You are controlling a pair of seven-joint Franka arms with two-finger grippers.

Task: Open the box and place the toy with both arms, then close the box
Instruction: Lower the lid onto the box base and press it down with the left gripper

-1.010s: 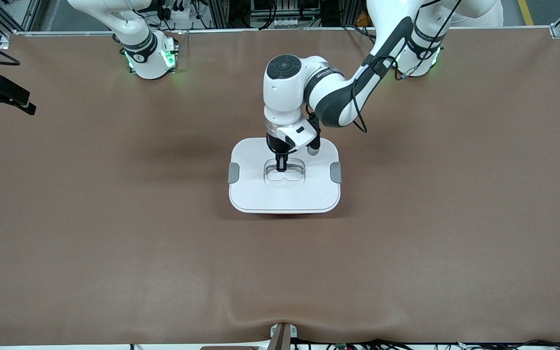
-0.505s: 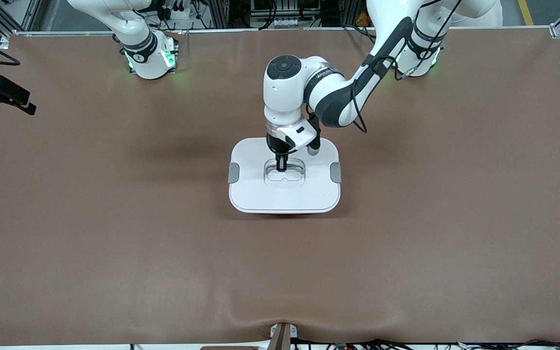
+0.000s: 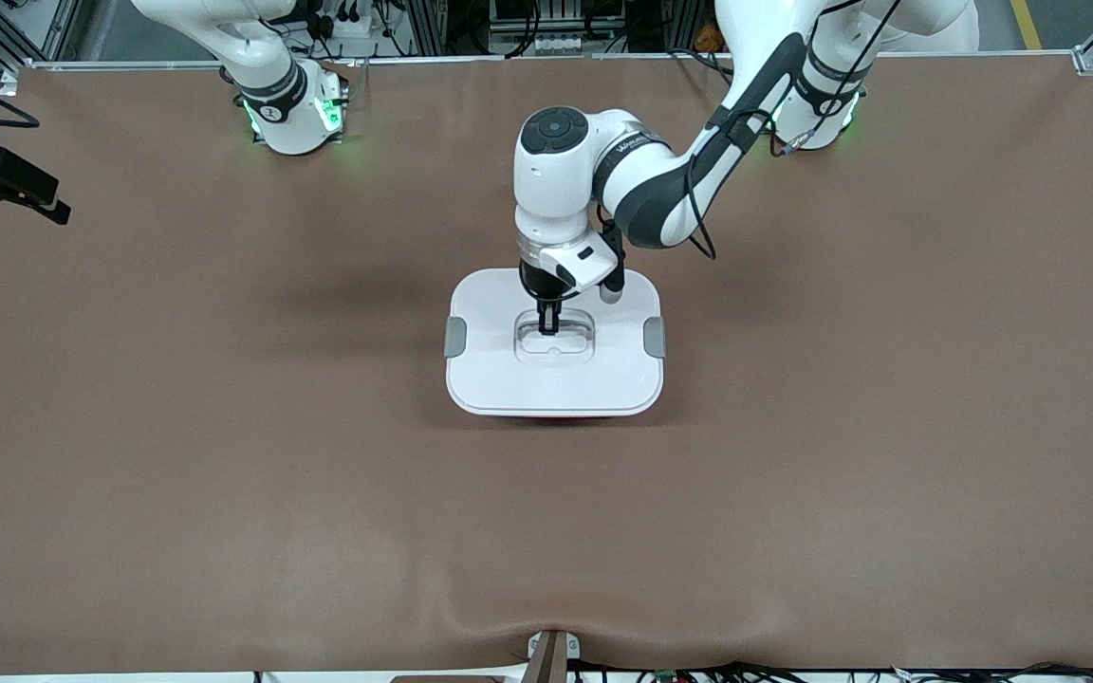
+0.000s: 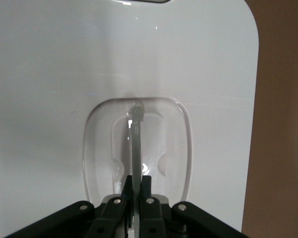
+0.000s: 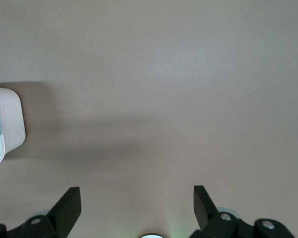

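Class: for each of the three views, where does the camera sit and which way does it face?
Front view: high across the table, facing both arms' bases; left gripper on the box.
Left wrist view: looks down on the lid handle, fingers shut on it.
Right wrist view: over bare table, open fingers; shares the box's edge.

Box (image 3: 554,379) not moved; nothing changed.

Toy unseen; box (image 5: 5,124) cut by right wrist view's edge.
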